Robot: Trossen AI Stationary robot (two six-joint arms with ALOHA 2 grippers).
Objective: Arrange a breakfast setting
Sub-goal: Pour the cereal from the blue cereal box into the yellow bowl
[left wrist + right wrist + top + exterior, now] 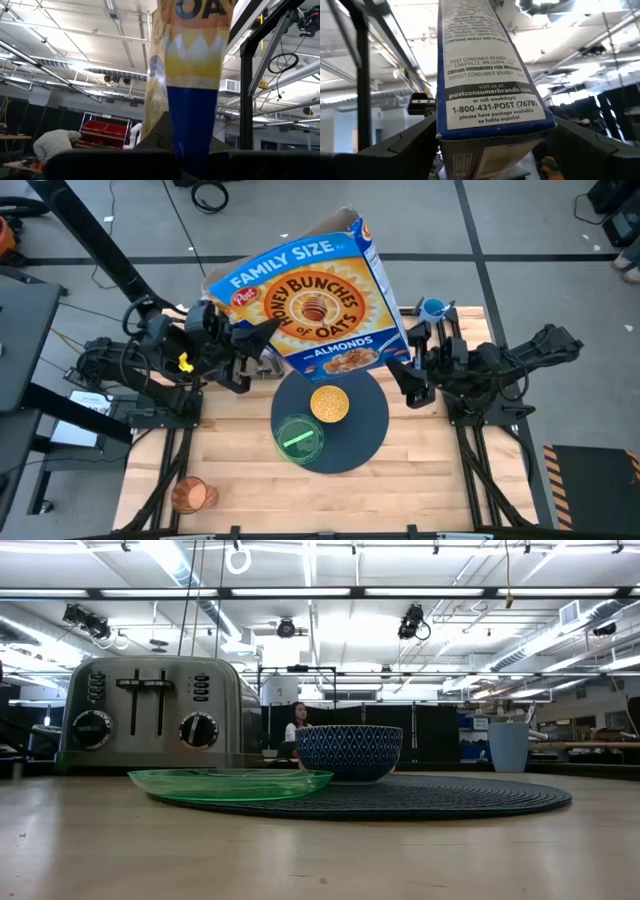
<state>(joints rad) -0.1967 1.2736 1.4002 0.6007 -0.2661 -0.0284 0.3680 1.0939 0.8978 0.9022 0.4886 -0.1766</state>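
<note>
A large Honey Bunches of Oats cereal box (300, 295) is held high over the table's far middle between my left gripper (252, 340) and my right gripper (408, 355), both shut on it. Below it, the dark round mat (365, 430) bears a small blue-patterned bowl (330, 403) of cereal. The green plate (298, 438) rests on the mat's near-left edge. The amber cup (193, 495) stands at the near-left corner. Toast, apple and spoon are out of view. My left gripper holds the box's lower left corner (192, 135), pinched between its two fingers. The fingers come from the table's left, slanting upward. The box rises above them, tilted, clear of the table. My right gripper holds the box's lower right corner, at the bottom of the printed narrow side (490, 125), pinched between its two fingers. The fingers come from the table's right, slanting upward. The box's open top (345, 220) points up and toward the far edge.
A silver toaster (155, 720) stands at the far side, left of the bowl, mostly hidden under the box in the high view. A light blue cup (433, 308) stands at the far right. Bare wood lies along the near edge (420, 500).
</note>
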